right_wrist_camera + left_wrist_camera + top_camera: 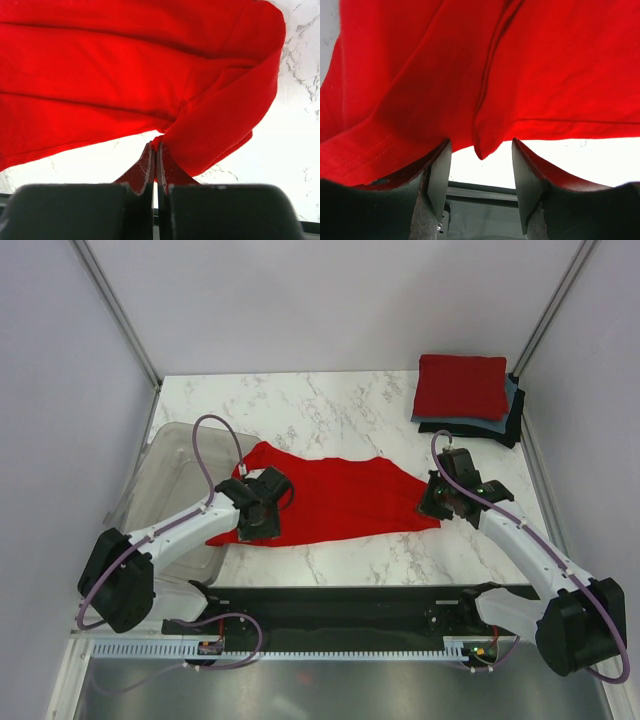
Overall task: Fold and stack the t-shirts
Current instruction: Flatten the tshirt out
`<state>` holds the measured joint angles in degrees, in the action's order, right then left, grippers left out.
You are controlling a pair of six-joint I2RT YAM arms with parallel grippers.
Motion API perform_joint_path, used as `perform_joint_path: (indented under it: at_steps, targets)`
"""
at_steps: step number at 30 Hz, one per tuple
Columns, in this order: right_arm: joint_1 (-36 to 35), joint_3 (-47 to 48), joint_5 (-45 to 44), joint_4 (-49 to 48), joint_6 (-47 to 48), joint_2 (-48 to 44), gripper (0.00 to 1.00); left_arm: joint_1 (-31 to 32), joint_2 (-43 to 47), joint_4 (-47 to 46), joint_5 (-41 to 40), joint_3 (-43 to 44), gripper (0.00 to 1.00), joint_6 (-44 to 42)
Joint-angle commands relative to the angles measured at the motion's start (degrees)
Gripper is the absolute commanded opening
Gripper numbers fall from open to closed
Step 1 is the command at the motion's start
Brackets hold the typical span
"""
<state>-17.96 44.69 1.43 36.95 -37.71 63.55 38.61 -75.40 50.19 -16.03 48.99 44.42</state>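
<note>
**Red tee pinched at one end**

The red tee (335,498) is lying spread across the table (330,410), its left end near the bin (165,475). The right gripper (155,149) is pinching the tee's right edge, its fingers pressed tight together on the cloth. The left gripper (481,150) is gaping wide, with cloth lying beyond its fingertips. In the far right corner, folded tees (462,390) are sitting stacked.

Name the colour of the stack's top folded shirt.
The top folded cloth shirt is red; top external view.
</note>
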Motion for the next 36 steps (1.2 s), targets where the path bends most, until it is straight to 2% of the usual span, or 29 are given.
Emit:
perform_joint_path:
  at_steps: [1, 8, 13, 17, 18, 24, 27, 32, 34, 35, 36]
  targets:
    - [-0.5, 0.0, -1.0, -1.4, 0.4, 0.2, 0.00, 0.6, -1.0, -1.8, -2.5, -0.6, 0.58, 2.9]
    - [-0.3, -0.1, -1.1, -1.5, 0.8, 0.8, 0.00, 1.1, -3.4, -5.0, -0.4, -2.1, 0.56, 3.5]
    - [-0.4, -0.1, -1.1, -1.5, 1.1, 0.9, 0.00, 1.3, -4.0, -6.2, -0.5, -2.3, 0.49, 3.9]
    - [-0.4, 0.0, -1.1, -1.7, 1.1, 1.2, 0.00, 1.3, -3.4, -6.4, -1.3, -1.9, 0.36, 4.0]
    - [-0.3, 0.0, -1.1, -1.6, 1.2, 1.2, 0.00, 1.3, -3.2, -6.4, -1.4, -1.7, 0.28, 4.0]
    - [-0.3, 0.1, -1.1, -1.4, 1.4, 1.1, 0.00, 1.3, -1.4, -5.8, -1.7, 0.1, 0.02, 3.6]
    - [-0.4, 1.5, -1.1, -0.1, 1.7, 0.4, 0.00, 1.3, 1.9, -4.0, -1.5, 1.8, 0.02, 3.7]
    - [-0.4, 10.0, -1.0, 4.6, 1.6, -2.8, 0.00, 1.3, 10.0, 4.6, -5.0, 14.0, 0.02, 2.7]
    - [-0.3, 14.4, 0.0, 6.5, 1.4, -3.3, 0.00, 1.3, 11.7, 9.9, -6.6, 23.9, 0.02, 1.7]
    - [-0.3, 19.4, 1.1, 6.9, 1.4, -3.2, 0.00, 1.3, 11.8, 11.7, -8.7, 27.6, 0.02, 1.0]
    - [-0.3, 22.3, 1.7, 8.0, 1.6, -2.9, 0.00, 1.3, 11.7, 13.4, -10.0, 35.3, 0.02, 0.7]
